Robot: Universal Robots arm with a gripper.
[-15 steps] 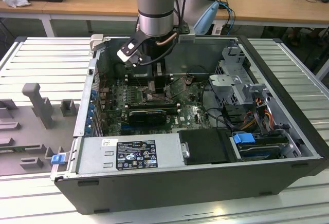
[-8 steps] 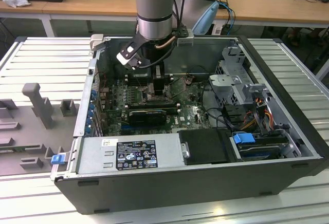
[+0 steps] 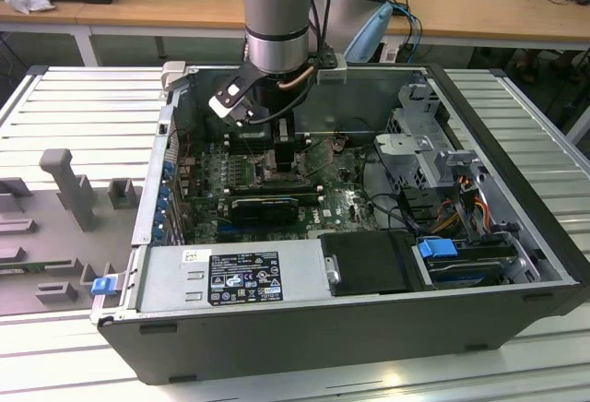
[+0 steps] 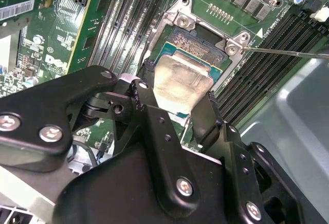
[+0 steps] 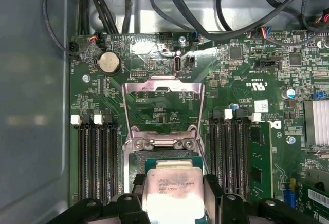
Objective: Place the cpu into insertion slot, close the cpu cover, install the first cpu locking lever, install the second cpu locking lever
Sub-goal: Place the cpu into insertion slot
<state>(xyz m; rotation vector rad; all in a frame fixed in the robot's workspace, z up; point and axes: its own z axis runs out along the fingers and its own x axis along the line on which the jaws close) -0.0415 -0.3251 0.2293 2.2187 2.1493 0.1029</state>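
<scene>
Two jaws closed onto opposite edges of the cpu (image 4: 182, 80), and I've got it gripped! It hangs just over the slot (image 4: 198, 41). The cover (image 5: 162, 86) stands flipped open at the slot's far edge in the first wrist view. In the exterior view, my arm reaches down into the open case (image 3: 350, 347).

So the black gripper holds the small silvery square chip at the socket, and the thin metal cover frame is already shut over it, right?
Not shut. The first wrist view shows the thin silvery metal cover frame swung open, off the shiny-rimmed square socket; the black gripper does hold the small silvery square chip there.
</scene>
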